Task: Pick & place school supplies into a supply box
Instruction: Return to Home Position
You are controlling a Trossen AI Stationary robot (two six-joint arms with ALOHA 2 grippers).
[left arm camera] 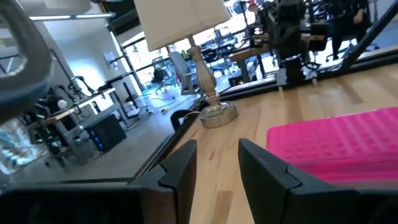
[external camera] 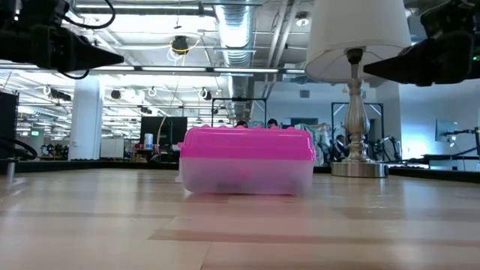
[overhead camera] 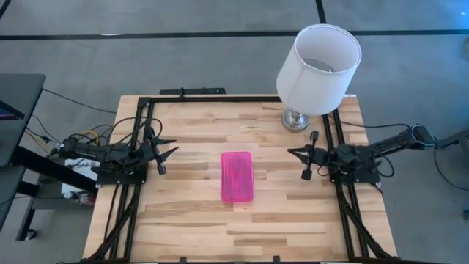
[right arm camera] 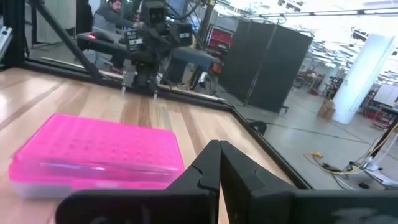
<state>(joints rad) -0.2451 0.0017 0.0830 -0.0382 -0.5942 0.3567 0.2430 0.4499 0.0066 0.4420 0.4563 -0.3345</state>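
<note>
The job looks finished: the supply box (overhead camera: 237,177) lies shut in the middle of the table (overhead camera: 190,220), with no supplies loose around it. The left gripper (overhead camera: 170,148) hangs at the left edge, jaws slightly spread. The right gripper (overhead camera: 293,153) hangs at the right edge, jaws pressed together. Only parking the arms seems left.

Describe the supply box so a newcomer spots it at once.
On the wooden table, a white lamp stands near one corner. The supply box lies alone at the table's middle: the only pink thing, lid shut over a clear base.
</note>
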